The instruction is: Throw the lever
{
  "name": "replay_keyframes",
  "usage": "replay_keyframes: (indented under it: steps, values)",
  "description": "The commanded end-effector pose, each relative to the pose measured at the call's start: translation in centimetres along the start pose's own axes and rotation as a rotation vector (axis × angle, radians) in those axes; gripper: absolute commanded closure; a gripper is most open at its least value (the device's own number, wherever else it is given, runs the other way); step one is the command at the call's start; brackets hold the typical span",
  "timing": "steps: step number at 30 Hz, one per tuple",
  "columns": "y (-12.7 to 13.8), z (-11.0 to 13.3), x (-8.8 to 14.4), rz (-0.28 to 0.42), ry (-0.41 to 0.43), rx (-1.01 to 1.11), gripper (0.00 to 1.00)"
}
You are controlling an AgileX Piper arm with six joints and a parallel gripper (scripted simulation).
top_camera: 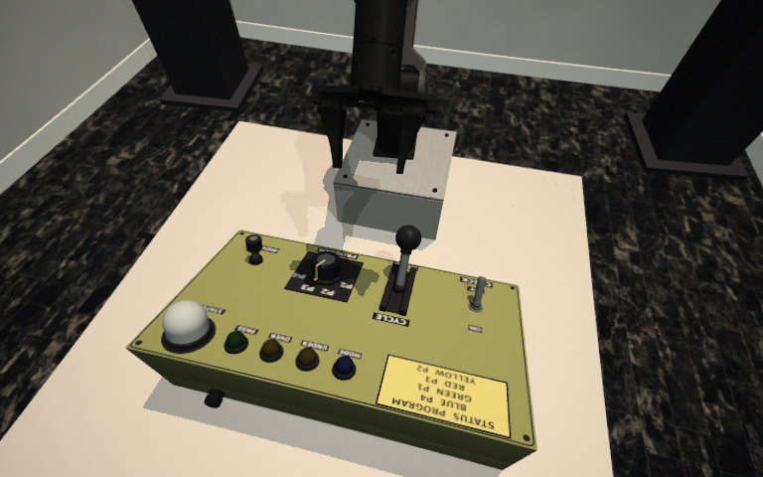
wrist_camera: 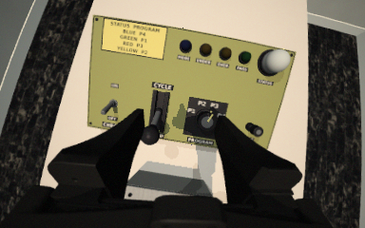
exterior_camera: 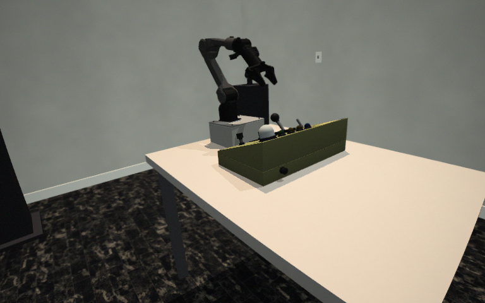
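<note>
One robot arm is hanging over the back of a pale worktop (top_camera: 523, 225), and its claw (top_camera: 368, 165) is spread fully wide, gripping nothing, high above its grey mounting box (top_camera: 393, 185) and well apart from the controls. An olive console (top_camera: 269, 303) is sitting loose on the worktop in front of it. Near the middle of the sloped panel, a lever (top_camera: 402, 264) with a black ball top (top_camera: 408, 237) is leaning toward the arm, at the end of its slot farthest from the label reading CYCLE (top_camera: 390, 320), so the throw is not yet done. Just beside the lever on one side is a black dial (top_camera: 325, 267) with program marks; on the other side a small metal switch (top_camera: 478, 293) is standing. A white dome status lamp and a row of four coloured lamps are lining the front edge. Judging from this, the risk is that pushing the ball away from the arm with too much force, or too low on the stem, may slide or tip the unfixed console. A wide-spread claw coming down off-centre may also be knocking the dial or the small switch, changing settings that should be left alone.
</note>
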State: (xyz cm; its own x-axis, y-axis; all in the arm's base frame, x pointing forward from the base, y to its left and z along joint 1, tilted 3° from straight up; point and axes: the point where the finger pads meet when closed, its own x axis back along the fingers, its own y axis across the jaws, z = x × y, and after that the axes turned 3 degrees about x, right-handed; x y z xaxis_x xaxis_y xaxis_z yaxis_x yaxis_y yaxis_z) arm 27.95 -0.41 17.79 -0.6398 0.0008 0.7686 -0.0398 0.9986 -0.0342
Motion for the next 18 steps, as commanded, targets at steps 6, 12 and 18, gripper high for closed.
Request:
replay_keyframes:
  steps: [6,12,18]
  values:
    - [-4.2,4.6,-1.9,-0.012,0.072,-0.044,0.00]
    - [-6.2,6.3,-2.4,-0.008,0.061,-0.078,0.00]
    - [-8.8,8.1,-2.6,0.024,0.021,-0.122,0.00]
